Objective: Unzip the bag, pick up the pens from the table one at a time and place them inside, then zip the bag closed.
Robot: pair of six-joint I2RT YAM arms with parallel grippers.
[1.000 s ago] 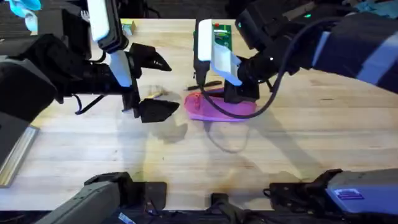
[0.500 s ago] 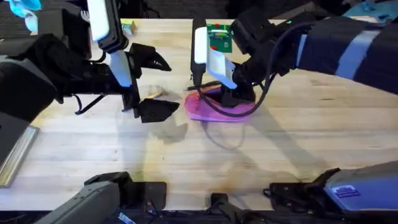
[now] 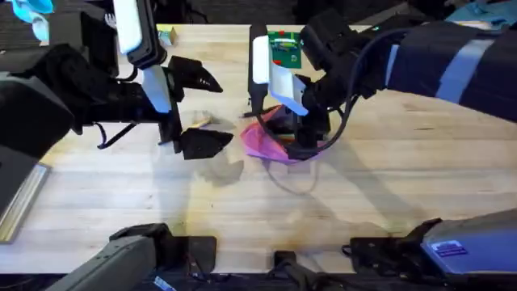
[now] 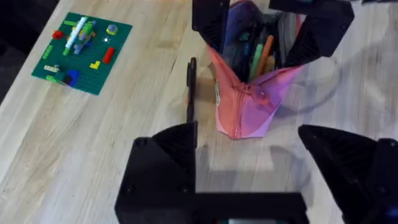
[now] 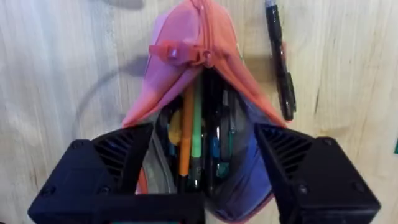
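Note:
The pink bag (image 5: 186, 37) lies on the table (image 3: 242, 210) with its zipper open and its mouth gaping. Orange, green and blue pens (image 5: 189, 124) show inside it. My right gripper (image 5: 204, 134) is open, its black fingers (image 4: 210, 25) spread wide on either side of the bag's (image 4: 249, 109) open end, which is tipped up. A black pen (image 5: 278, 62) lies on the wood just beside the bag, also seen as the black pen (image 4: 191, 90) in the left wrist view. My left gripper (image 3: 222, 111) hovers open and holding nothing, a short way left of the bag (image 3: 265, 144).
A green building-block plate (image 3: 284, 48) lies behind the bag, also in the left wrist view (image 4: 81, 53). A small yellowish item (image 3: 202, 121) rests between my left fingers' shadows. A yellow-green block (image 3: 166, 34) sits at the far edge, and a metal bar (image 3: 24, 202) at the left.
My right gripper has lowered slightly over the bag. The bag's mouth has spread open and its end has lifted. The left arm has not moved.

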